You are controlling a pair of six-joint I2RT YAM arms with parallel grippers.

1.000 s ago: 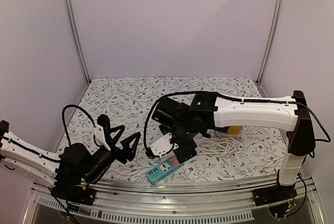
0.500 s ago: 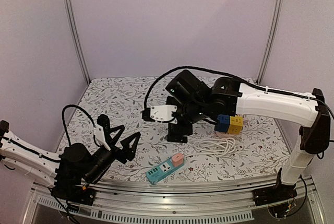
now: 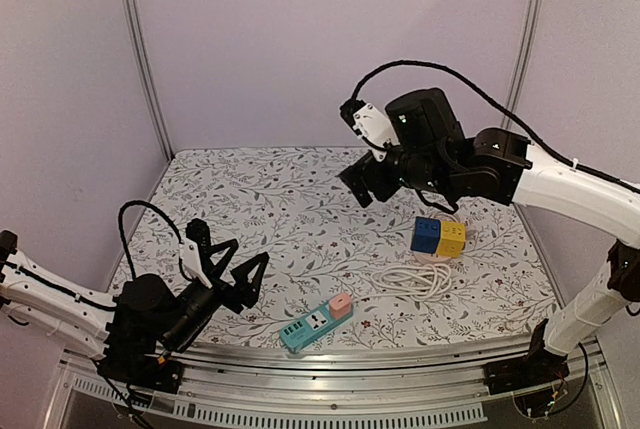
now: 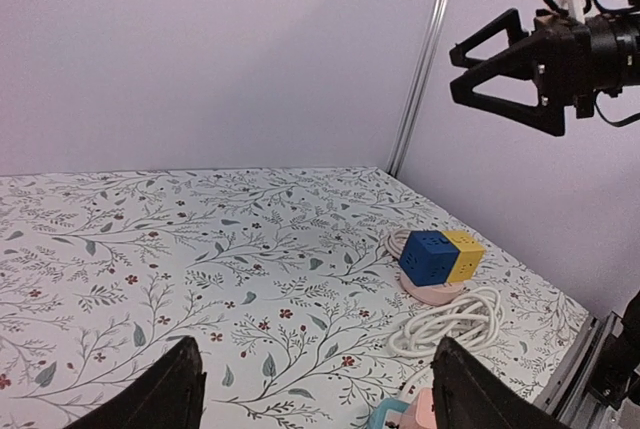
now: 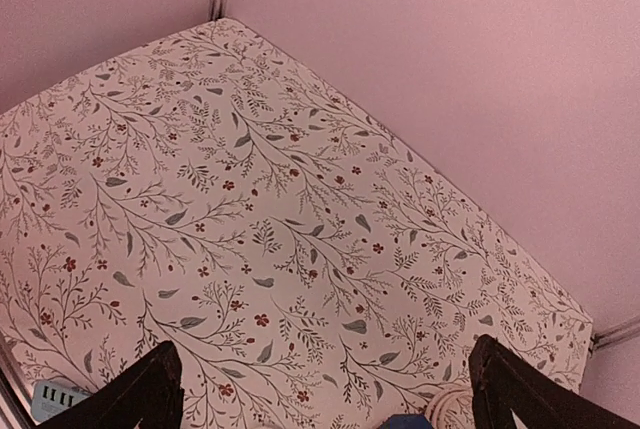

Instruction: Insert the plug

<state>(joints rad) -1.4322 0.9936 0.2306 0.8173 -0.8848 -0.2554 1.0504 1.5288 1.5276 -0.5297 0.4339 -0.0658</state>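
My right gripper (image 3: 368,189): wide, empty, high above surface (image 3: 280,199).
My left gripper (image 3: 232,246): wide, empty, high above surface.
Power strip (image 3: 316,322): near edge, beside coiled white cord (image 3: 420,279).

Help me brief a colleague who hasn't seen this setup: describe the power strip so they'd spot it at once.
Start at the floral table and go to the middle of its near edge. There, front-left of the coiled white cable, lies the power strip, flat and slanted. It is a long teal bar with a pink end, unlike the blue and yellow cube socket farther back.
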